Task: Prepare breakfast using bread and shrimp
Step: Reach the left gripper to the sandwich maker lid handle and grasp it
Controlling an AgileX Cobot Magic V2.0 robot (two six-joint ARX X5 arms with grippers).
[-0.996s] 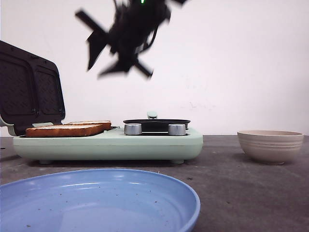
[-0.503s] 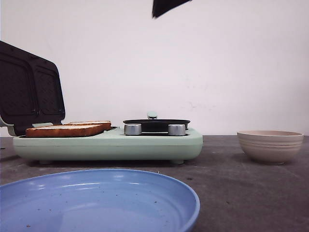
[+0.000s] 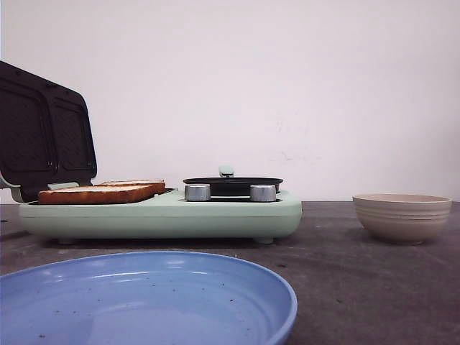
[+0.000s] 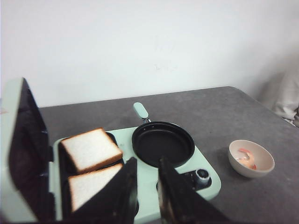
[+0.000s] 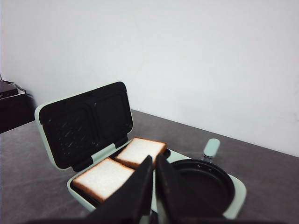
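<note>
The left gripper (image 4: 145, 186) hangs high above the table with its jaws a little apart, a narrow gap between the two dark fingers (image 4: 174, 196) and nothing held in it. The right gripper (image 5: 154, 186) is also aloft, its jaws almost pressed together with only a thin slit between them, and they too grip nothing. Neither gripper shows in the front view.

Below both lies a mint-green breakfast maker (image 3: 215, 212) on the dark grey table (image 3: 359, 266). Its hinged lid (image 5: 84, 123) stands open and upright at the robot's left end, showing two dark ridged plates. The bread (image 4: 91, 149) rests on the lower grill plates: two square white slices with brown crusts, lying flat side by side and close to one another, one nearer the back wall and one nearer the front edge. Just beside them, on the same appliance, sits a round black pan (image 4: 163, 142) with a short pale-green handle (image 4: 140, 110) pointing toward the back wall. Two silver knobs (image 3: 198, 192) are on the maker's front edge.

Well apart from the appliance, to the robot's right, stands a beige bowl (image 4: 251, 158); the shrimp (image 4: 246, 157) lie inside it as small pinkish-orange curled pieces. Nearest the front camera is a blue plate (image 3: 144, 302).
</note>
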